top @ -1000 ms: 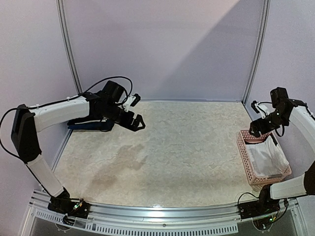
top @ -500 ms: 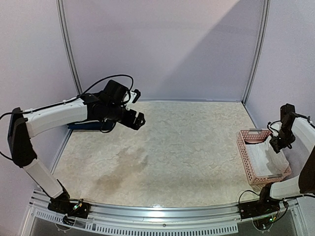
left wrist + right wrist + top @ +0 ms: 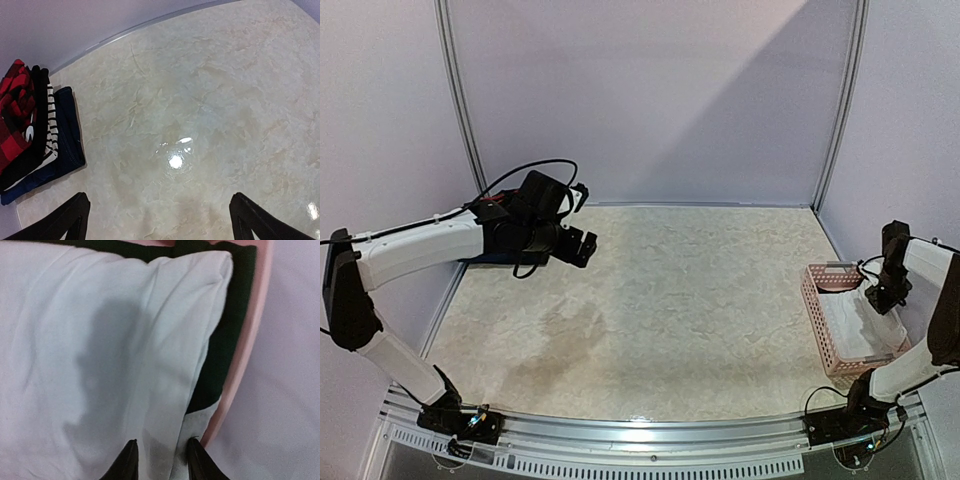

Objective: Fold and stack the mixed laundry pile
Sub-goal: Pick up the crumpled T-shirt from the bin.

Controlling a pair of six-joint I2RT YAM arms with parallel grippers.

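Near right, the pink slatted basket holds the white tee. Only the right wrist view shows its soft creases, the dark cloth beneath, and the right gripper narrowed astride a fold — clamped or not, I cannot tell. Farther left, the left gripper hangs spread wide over the glossy marbled table. By the back-left wall lies the folded stack: plaid shirt, striped layer, navy cloth. From above, the arm mostly hides it.
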